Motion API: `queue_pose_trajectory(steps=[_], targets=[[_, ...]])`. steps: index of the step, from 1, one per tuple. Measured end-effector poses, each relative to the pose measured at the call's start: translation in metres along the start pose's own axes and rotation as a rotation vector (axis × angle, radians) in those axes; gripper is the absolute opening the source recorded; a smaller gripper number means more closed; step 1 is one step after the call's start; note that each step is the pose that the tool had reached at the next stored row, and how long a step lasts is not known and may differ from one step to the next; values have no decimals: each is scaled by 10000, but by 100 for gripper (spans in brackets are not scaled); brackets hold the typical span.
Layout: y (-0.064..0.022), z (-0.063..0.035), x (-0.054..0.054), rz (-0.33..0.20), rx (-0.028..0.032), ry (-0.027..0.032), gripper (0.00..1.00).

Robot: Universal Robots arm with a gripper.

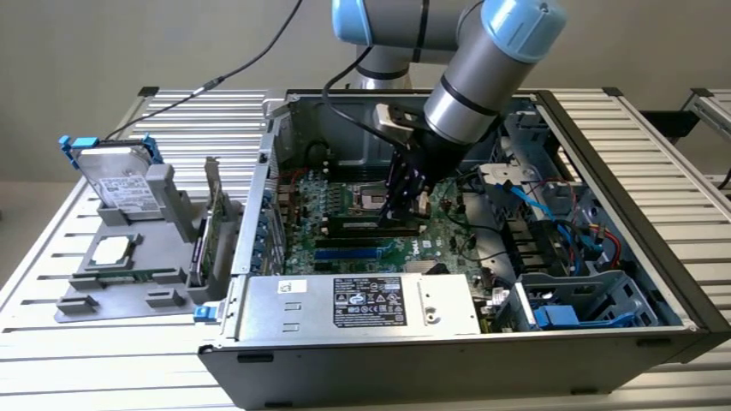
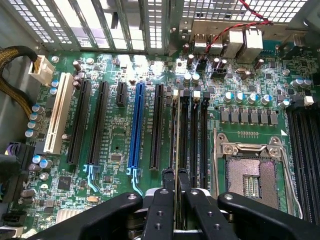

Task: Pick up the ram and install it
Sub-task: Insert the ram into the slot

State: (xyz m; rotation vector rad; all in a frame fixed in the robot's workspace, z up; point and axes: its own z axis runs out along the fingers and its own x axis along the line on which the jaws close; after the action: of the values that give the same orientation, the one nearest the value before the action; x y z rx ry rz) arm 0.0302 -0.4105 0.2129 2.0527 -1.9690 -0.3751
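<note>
The claw [image 2: 175, 175] is pressed nearly together, and the ram [image 2: 176, 127] is pinched between its 2 black fingers [image 2: 168, 176]. The ram is seen edge-on as a thin pale strip, held out from the claw tip along the black slots [image 2: 186, 130]. It can't be told if it is pushed all the way in. Just beside the claw, on one side, the CPU socket [image 2: 251, 172] is seen. On the other side, farther off, a blue slot [image 2: 136, 125] is seen, & well past that a white slot [image 2: 57, 117]. All are set on the green board [image 2: 115, 145]. In the exterior view the claw [image 1: 402, 197] is held low inside the open PC case [image 1: 639, 171]. A grey tray [image 1: 132, 224] is set well apart from it, outside the case.
</note>
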Motion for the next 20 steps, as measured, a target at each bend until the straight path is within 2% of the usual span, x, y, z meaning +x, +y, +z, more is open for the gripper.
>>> queue_pose_trajectory(steps=[20], targets=[[-18,-1,0,-1,-19,-1,14]])
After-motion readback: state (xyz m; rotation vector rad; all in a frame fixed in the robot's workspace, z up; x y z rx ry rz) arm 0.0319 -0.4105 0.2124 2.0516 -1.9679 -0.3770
